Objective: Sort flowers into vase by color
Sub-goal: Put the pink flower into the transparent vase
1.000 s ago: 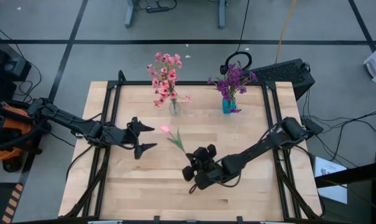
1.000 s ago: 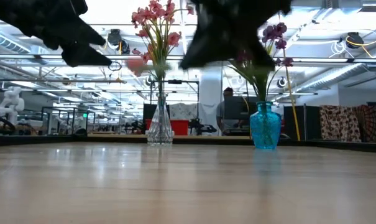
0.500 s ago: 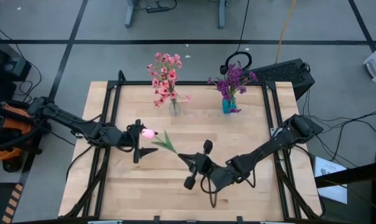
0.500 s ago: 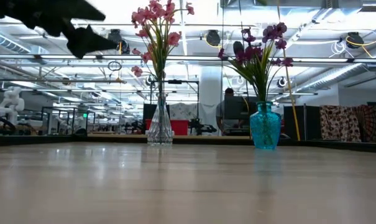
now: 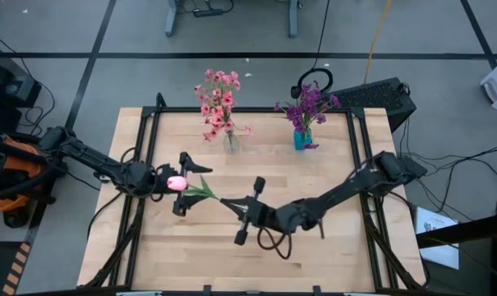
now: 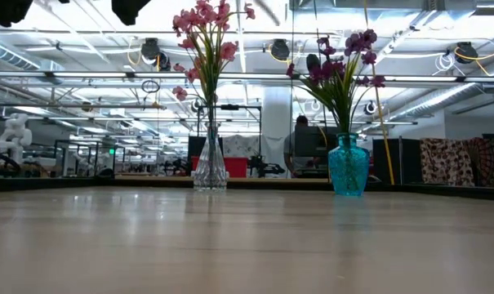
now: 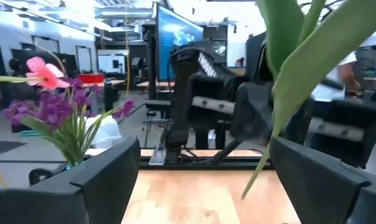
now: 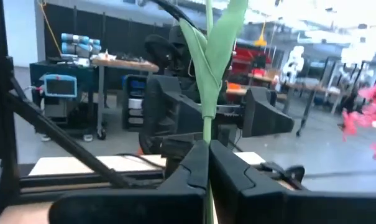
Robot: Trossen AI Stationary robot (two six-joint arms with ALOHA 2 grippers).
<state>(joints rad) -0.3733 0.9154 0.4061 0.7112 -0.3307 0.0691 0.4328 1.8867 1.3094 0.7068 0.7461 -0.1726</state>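
- Looking down on the worktop (image 5: 314,247), I see both arms reaching in high from the sides, wrists facing each other near the middle.
- My right gripper (image 5: 246,210) has its jaws clenched on the green stem of the pink tulip (image 5: 177,182), held slanting, bud end up, above the wood.
- My left gripper (image 5: 185,183) sits at the bud end, jaws spread wide, the bud above and behind them.
- At the far edge stand the clear vase (image 5: 231,141) with pink flowers (image 5: 216,102) and the blue vase (image 5: 301,138) with purple flowers (image 5: 307,103).
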